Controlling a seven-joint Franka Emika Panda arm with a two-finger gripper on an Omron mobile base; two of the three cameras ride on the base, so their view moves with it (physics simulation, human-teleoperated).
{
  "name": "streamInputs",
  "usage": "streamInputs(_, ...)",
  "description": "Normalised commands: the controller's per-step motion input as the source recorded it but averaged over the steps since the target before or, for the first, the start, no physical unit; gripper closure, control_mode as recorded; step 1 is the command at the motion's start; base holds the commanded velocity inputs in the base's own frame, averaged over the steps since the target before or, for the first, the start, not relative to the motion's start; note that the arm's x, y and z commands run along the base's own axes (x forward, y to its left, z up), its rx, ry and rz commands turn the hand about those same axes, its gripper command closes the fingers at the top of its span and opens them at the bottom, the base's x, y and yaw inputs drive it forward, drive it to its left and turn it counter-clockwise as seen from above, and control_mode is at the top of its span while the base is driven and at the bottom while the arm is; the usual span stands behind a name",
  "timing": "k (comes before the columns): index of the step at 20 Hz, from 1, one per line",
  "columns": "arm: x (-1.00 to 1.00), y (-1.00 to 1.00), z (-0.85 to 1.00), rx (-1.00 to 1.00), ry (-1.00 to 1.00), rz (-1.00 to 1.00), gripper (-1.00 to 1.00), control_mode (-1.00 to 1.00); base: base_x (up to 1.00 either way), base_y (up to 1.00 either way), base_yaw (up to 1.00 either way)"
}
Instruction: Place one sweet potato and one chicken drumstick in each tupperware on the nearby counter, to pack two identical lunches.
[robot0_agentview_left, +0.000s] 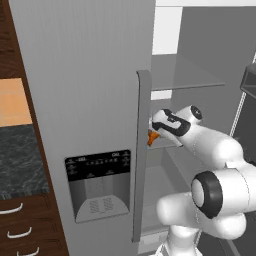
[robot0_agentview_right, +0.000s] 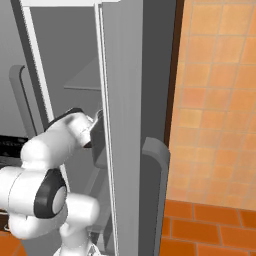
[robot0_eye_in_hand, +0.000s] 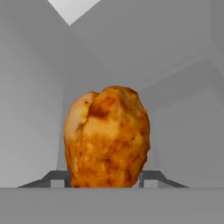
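Currently the gripper (robot0_eye_in_hand: 105, 181) is part-closed on the chicken drumstick (robot0_eye_in_hand: 107, 138) inside the fridge (robot0_agentview_left: 90, 75), right of its door; looks light, stiff, glossy-slippery; grip across the bulbous end seems safest.

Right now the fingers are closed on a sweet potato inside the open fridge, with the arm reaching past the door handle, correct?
Not quite: the fingers are closed on the chicken drumstick, glossy and orange-brown, not a sweet potato. The hand view shows it between the two tips. The rest holds: the arm reaches into the open fridge past the door handle.
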Motion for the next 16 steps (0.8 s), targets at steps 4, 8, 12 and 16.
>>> streamInputs(4, -1.0, -0.29, 0.9, -0.2, -0.04, 0.0, 1.0, -1.0, 0.0, 0.0, 0.0)
streamInputs(8, -1.0, -0.16, 1.0, -0.14, -0.08, 0.0, 1.0, -1.0, 0.0, 0.0, 0.0)
streamInputs(12, -1.0, -0.02, 0.84, -0.12, -0.19, 0.0, 1.0, -1.0, 0.0, 0.0, 0.0)
streamInputs(16, -1.0, 0.0, 0.49, -0.14, -0.12, 0.02, 1.0, -1.0, 0.0, 0.0, 0.0)
